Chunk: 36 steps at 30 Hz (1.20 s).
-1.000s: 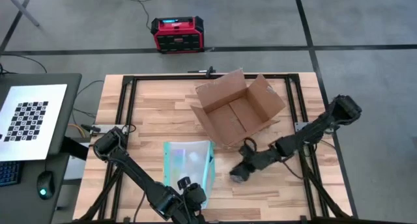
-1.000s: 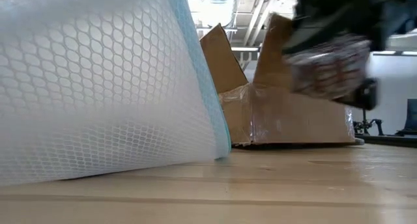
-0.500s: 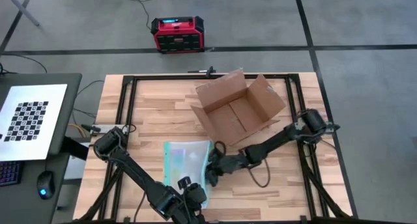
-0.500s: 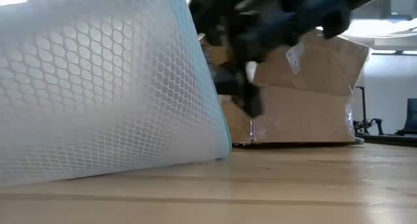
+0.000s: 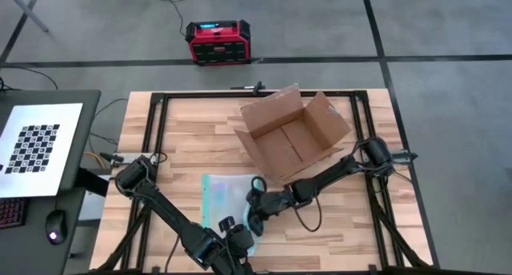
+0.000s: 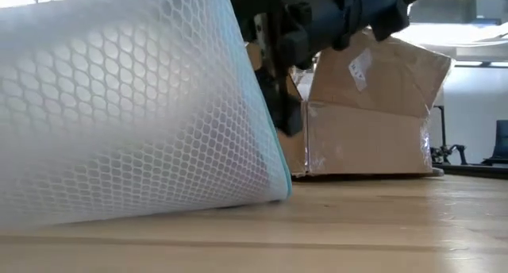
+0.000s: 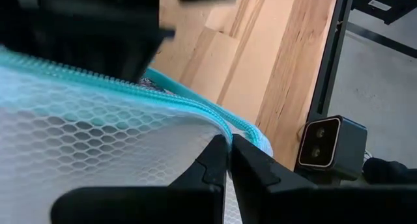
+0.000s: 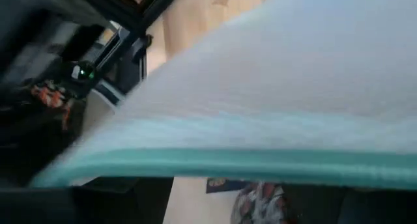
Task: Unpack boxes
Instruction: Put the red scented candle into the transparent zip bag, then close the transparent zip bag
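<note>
1. My left gripper point(image 7: 228, 160) is down at the near edge of the table, fingers clamped tight on the teal zipper edge of the clear mesh pouch point(image 5: 228, 203).
2. In my left wrist view the two dark fingertips point(image 7: 212, 164) meet on the zipper seam, with the honeycomb mesh of the pouch spread beside them.
3. My right gripper point(image 5: 256, 201) reaches across from the right side of the table to the pouch's right edge, near its open mouth.
4. My right fingers are partly apart, but I cannot tell whether they touch the pouch; my right wrist view is filled with the pouch's pale wall and teal edge.
5. The cardboard box point(image 5: 291, 136) sits on the far right part of the wooden table point(image 5: 176, 139), just beyond the pouch, all four flaps spread open and its brown floor showing.
6. From table height the box shows shiny clear tape on its side and a small white label point(image 6: 359, 69) on one raised flap; the print on it is too small for me to read.
7. A red and black case point(image 5: 218, 41) stands on the floor beyond the table; I can read no lettering on it.
8. A checkerboard sheet point(image 5: 36, 147) lies on the side desk to my left.
</note>
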### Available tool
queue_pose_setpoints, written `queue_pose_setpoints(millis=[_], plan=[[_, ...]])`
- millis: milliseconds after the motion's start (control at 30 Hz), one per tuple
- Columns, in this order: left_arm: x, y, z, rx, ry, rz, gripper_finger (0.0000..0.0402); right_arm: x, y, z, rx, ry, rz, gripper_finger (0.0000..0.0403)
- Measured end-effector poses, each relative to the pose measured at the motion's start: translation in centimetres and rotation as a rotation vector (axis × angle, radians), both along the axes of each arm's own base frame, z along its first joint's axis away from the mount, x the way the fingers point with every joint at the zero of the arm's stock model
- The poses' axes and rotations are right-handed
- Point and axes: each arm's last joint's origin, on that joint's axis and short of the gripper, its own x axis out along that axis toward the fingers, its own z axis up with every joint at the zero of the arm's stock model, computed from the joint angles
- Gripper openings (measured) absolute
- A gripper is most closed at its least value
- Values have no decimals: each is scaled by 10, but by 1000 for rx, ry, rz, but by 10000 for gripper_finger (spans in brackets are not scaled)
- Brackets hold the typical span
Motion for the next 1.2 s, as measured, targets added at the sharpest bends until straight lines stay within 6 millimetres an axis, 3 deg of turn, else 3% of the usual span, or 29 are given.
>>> queue_pose_setpoints(millis=[133,533,733,933,1067,1200], plan=[[2,2,0,0,-3,6,0,-11,-3,13,-99,71,43,241],[6,5,1,-26,-24,35,0,-74,-16,60,-419,376,156,217],[9,6,1,-68,-11,37,14,-75,-17,62,-498,349,215,212],[11,8,2,-242,122,14,89,-73,-20,62,-559,322,266,211],[11,14,32,-355,165,-3,115,-75,-24,60,-586,350,285,211],[9,31,73,-315,112,-94,116,-76,-28,58,-589,385,279,211]])
